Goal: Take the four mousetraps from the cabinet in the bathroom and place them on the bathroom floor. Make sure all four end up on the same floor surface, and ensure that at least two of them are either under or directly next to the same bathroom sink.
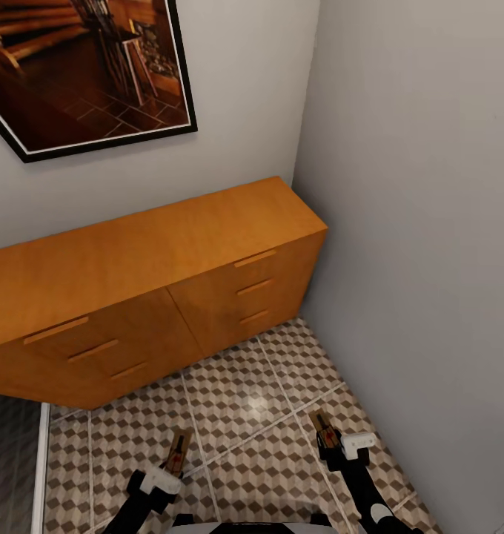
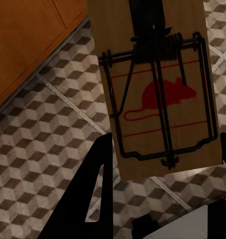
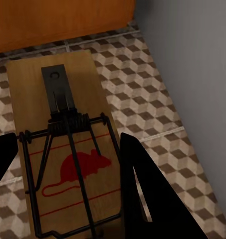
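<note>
Gripping one mousetrap [image 1: 178,452] apiece, the left pincer [image 1: 165,472] and right pincer [image 1: 332,443], holding the second mousetrap [image 1: 323,426], are hovering over the bathroom floor [image 1: 252,415] before the shut cabinet [image 1: 133,289].

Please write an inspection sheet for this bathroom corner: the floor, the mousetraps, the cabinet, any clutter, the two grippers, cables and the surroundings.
Surface: bathroom floor, cube-pattern tiles with pale grout.
Job's things: left mousetrap between the left gripper's fingers; right mousetrap between the right gripper's fingers; each is a wooden board with a red mouse print and a dark wire spring. Cabinet, all drawer fronts closed, top bare.
Clutter: nothing seen.
Grippers: left gripper shut on the left mousetrap; right gripper shut on the right mousetrap.
Cables: nothing seen.
Surroundings: framed picture above the cabinet; grey wall beside the cabinet's end.
</note>
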Controlling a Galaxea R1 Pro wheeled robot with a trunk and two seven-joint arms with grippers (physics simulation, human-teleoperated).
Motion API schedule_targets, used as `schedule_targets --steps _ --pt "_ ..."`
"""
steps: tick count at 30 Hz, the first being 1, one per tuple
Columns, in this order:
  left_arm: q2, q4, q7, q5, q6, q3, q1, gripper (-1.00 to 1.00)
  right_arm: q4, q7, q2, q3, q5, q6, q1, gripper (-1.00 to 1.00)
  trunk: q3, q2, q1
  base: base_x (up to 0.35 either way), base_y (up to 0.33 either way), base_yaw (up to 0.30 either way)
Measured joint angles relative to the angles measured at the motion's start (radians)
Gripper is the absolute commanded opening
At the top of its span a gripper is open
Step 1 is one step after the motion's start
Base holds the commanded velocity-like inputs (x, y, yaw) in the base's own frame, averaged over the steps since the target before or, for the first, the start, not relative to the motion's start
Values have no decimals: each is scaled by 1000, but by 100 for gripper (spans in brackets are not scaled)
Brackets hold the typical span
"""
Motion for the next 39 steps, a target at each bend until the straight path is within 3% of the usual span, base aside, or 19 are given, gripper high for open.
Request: schedule_targets --steps 3,11,39 --pt "1 0 0 4 -1 2 2 -100 1 -1 0 0 0 1 0 -100 0 0 0 0 0 0" --pt "4 1 1 54 5 4 8 -100 11 -2 4 -1 -2 1 0 -100 0 0 0 0 0 0" --pt "17 2 3 60 10 4 15 -100 18 -5 8 -2 -3 3 0 -100 15 0 0 0 0 0"
